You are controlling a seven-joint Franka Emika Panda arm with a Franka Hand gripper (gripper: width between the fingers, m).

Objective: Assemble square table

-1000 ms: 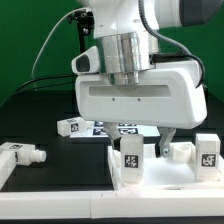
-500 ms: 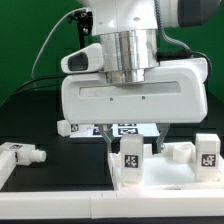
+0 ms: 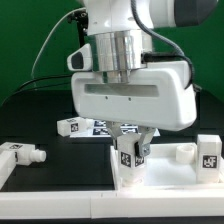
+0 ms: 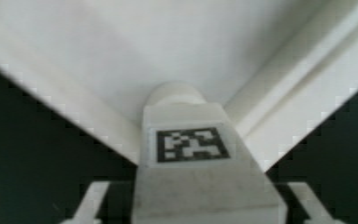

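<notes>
The white square panel [image 3: 172, 176] lies at the exterior view's right. A stubby white leg [image 3: 128, 157] with a black-and-white tag stands upright at the panel's left corner. My gripper [image 3: 131, 152] is over this leg, and its dark fingers [image 3: 146, 148] close in on both sides. In the wrist view the leg [image 4: 194, 140] fills the space between the pale fingers [image 4: 98, 203] of the gripper [image 4: 197, 205], with the panel's raised rim [image 4: 87, 110] beneath. The leg rests on the panel, not lifted.
Another tagged leg [image 3: 208, 152] stands on the panel's right side, with a white piece [image 3: 181, 152] beside it. One leg [image 3: 22, 155] lies at the left and one [image 3: 74, 127] at the back. The marker board [image 3: 122, 128] lies behind the gripper. A long white bar [image 3: 55, 205] runs along the front.
The hand has stayed at the same height over the panel's left corner. Its jaws have narrowed from wide open to closing on the upright leg.
</notes>
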